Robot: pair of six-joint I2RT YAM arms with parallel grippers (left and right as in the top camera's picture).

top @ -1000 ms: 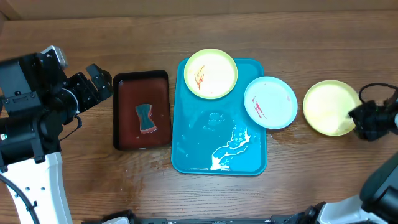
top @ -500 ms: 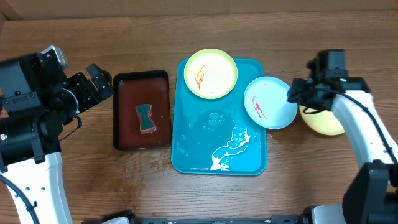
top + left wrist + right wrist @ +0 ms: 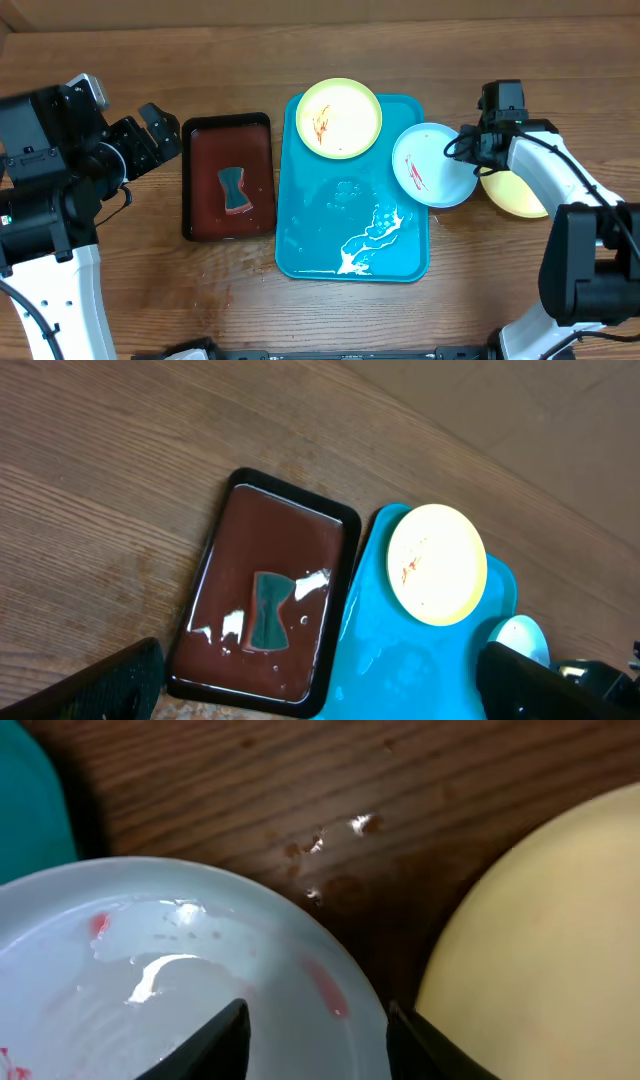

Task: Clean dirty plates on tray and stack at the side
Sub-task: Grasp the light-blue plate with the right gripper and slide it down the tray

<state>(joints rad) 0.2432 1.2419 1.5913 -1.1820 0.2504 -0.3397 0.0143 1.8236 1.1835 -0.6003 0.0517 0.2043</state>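
Within the last second the right arm has swung in from the far right edge of the overhead view. The right gripper [image 3: 469, 149] now sits at the right rim of the light blue plate [image 3: 432, 165]. That smeared plate lies half on the turquoise tray [image 3: 340, 235], at its upper right, and overhangs the table. The wrist view shows the fingers spread, one on either side of the rim and not yet closed, so a lift looks imminent.

A smeared yellow-green plate [image 3: 340, 118] rests at the tray's top. The second yellow-green plate [image 3: 518, 200] lies on the table at right, partly hidden under the arm. I cannot tell whether the fingers touch the rim.

The left gripper [image 3: 163, 135] hangs spread at upper left, near the black tray [image 3: 205, 140].
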